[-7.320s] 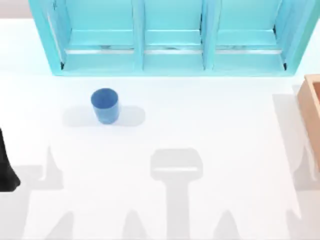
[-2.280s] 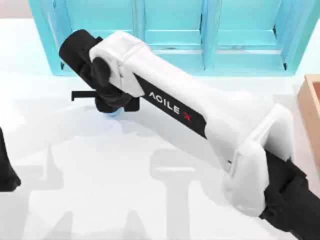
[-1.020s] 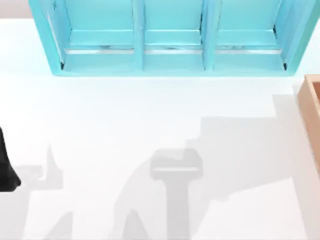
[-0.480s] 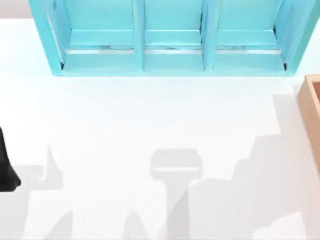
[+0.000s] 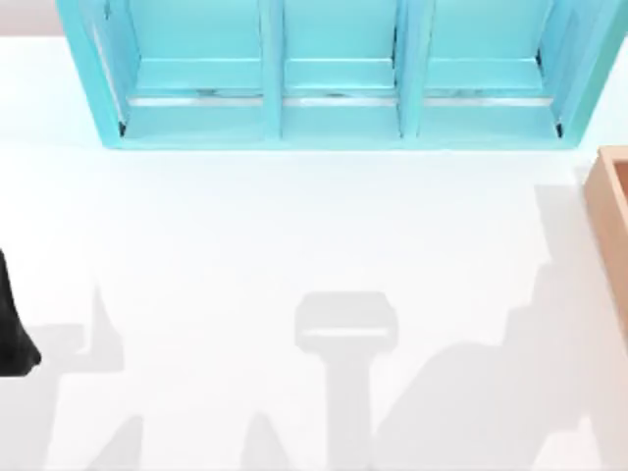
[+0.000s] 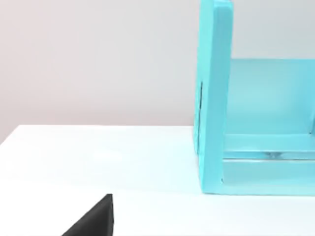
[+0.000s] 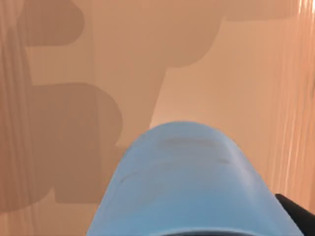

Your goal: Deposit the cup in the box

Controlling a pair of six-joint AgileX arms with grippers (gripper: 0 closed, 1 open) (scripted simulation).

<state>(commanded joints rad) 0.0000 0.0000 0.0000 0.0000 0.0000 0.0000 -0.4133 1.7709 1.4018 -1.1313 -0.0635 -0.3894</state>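
No text, label, brand or number can be read anywhere

left arm (image 5: 12, 339) is just parked at the table's left edge, a dark bit of it poking in. right gripper (image 7: 295, 209) shows a black finger tip beside its load.

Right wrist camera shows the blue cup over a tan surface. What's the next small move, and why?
Probably lower a little, then release. In the right wrist view the small plain blue cup sits close to the camera with the tan wooden-looking box floor and shadowed walls behind it, so it seems already inside or above the box. The left arm sits parked at the table's left edge.
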